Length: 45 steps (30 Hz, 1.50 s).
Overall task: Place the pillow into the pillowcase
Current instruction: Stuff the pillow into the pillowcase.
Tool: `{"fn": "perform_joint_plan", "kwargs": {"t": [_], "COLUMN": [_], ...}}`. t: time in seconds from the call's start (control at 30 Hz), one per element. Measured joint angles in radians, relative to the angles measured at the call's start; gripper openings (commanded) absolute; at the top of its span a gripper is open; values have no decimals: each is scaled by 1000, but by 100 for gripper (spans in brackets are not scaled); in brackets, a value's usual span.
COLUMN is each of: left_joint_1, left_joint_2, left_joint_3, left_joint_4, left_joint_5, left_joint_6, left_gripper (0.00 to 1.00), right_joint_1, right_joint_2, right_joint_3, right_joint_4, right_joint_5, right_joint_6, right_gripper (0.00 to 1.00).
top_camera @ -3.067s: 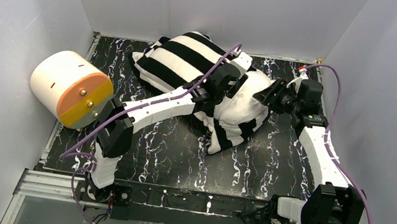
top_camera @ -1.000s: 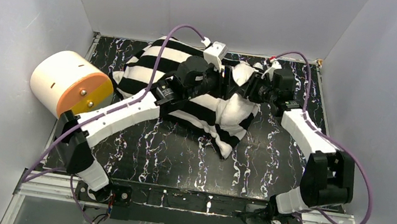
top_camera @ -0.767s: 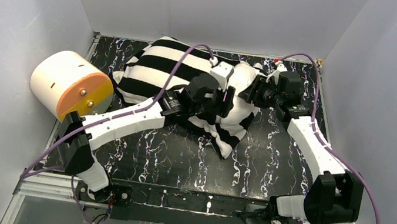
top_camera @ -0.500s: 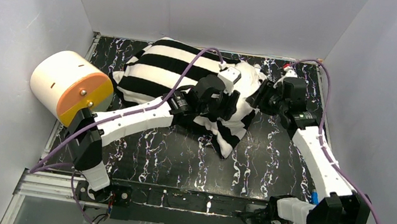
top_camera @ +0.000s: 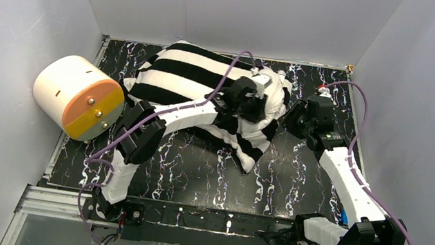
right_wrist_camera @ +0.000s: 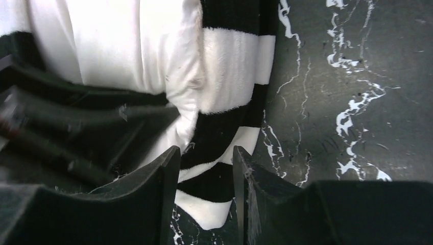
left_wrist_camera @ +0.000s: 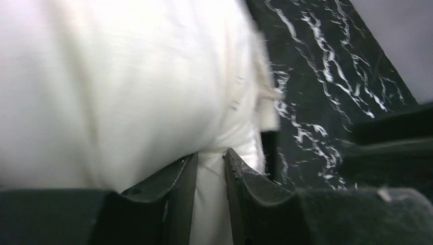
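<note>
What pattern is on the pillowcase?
The pillowcase has broad black-and-white stripes, clearest from the top view.

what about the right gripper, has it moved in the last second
Yes. The right gripper has drawn back toward the right edge of the table and its near side, away from the pillow.

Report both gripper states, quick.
Left gripper: shut on a fold of the pillow.
Right gripper: open, the pillowcase edge just ahead of it.
</note>
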Motion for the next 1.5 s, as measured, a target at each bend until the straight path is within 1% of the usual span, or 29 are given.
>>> {"fn": "perform_joint_plan", "kwargs": {"t": [0.03, 0.17, 0.23, 0.4, 0.53, 0.77, 0.9, 1.03, 1.13, 1.17, 1.2, 1.23, 1.33, 1.37, 1.5], "left_joint_1": [26, 129, 159, 206, 220, 240, 248, 251, 253, 253, 253, 253, 253, 253, 252], "left_joint_2": [9, -14, -24, -27, -27, -27, -28, -29, -29, -29, -29, -29, -29, -29, -21], "left_joint_3": [-24, -178, -218, -322, -376, -416, -432, -441, -443, -443, -444, -444, -442, -439, -414], "left_joint_4": [13, 173, 234, 399, 503, 581, 609, 625, 626, 626, 626, 626, 619, 612, 569], "left_joint_5": [11, 103, 122, 186, 238, 294, 303, 306, 306, 306, 306, 306, 301, 296, 275], "left_joint_6": [-13, -92, -113, -166, -196, -215, -217, -220, -220, -220, -220, -220, -218, -216, -209], "left_gripper": [26, 25, 26, 27, 27, 28, 28, 28, 28, 28, 28, 28, 28, 27, 27], "right_joint_1": [0, 1, 6, 21, 60, 162, 180, 183, 185, 185, 186, 188, 196, 199, 212], "right_joint_2": [6, 63, 105, 220, 274, 378, 436, 470, 488, 490, 491, 494, 501, 501, 495], "right_joint_3": [-3, -5, -5, -5, 20, 116, 166, 183, 193, 194, 197, 203, 226, 227, 233], "right_joint_4": [8, 57, 80, 114, 124, 151, 149, 148, 144, 143, 136, 123, 76, 69, 45], "right_joint_5": [-8, -57, -74, -87, -81, -21, 33, 49, 54, 57, 61, 71, 119, 134, 203], "right_joint_6": [4, 31, 48, 73, 80, 108, 119, 127, 129, 130, 130, 131, 132, 128, 93], "right_gripper": [48, 44, 44, 43, 44, 45, 45, 45, 43, 41, 37, 30, 3, 0, 0]}}
